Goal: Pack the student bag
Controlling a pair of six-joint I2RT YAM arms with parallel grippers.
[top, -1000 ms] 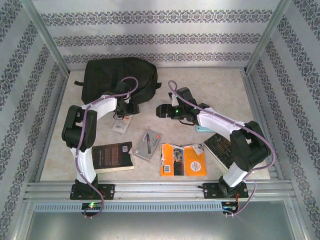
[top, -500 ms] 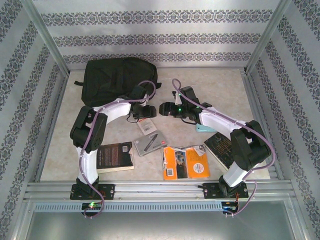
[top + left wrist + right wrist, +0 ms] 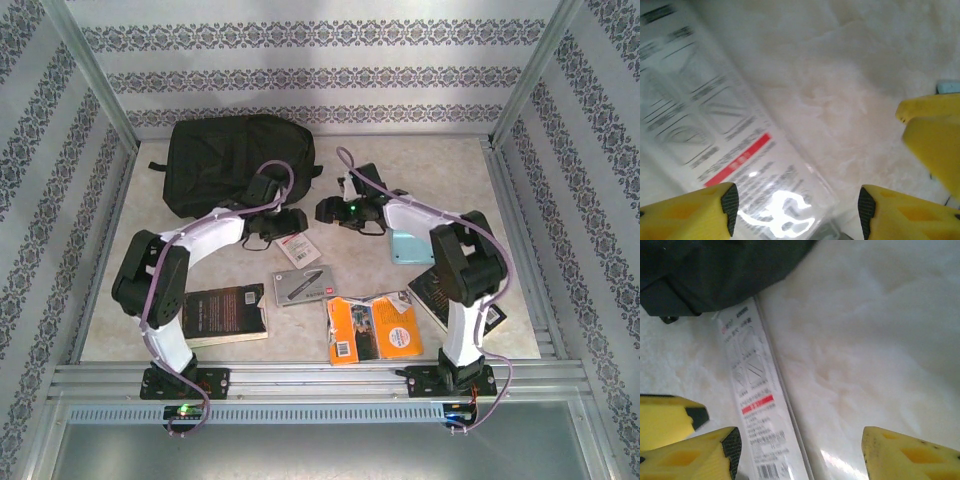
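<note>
The student bag (image 3: 235,160) lies flat on the far left part of the table (image 3: 440,170), closed side up, with its right edge toward the two grippers. At the bag's near right corner lies a clear packet (image 3: 752,410) holding a white printed card with a red bar. In the right wrist view its far end reaches the bag's dark edge.

The left gripper (image 3: 292,222) hangs just off that same corner of the bag, over the packet. Its jaws stand well apart and clamp nothing; in the left wrist view one yellow finger is above the packet and the other above bare table. The right gripper (image 3: 325,210) is to the right of the bag, just beside the left gripper, their tips close together. Its jaws are also spread and hold nothing, with the packet's edge and bare table between them.

Nearer than the packet, away from the bag, lies a grey case (image 3: 300,283). Straight toward the near edge from the bag, by the left arm, is a dark book (image 3: 225,310). Farther right of it lies an orange pack (image 3: 372,325), then a second dark book (image 3: 432,290) partly under the right arm. A light blue flat thing (image 3: 408,247) lies right of the bag, to the right of the right gripper and a little nearer.
</note>
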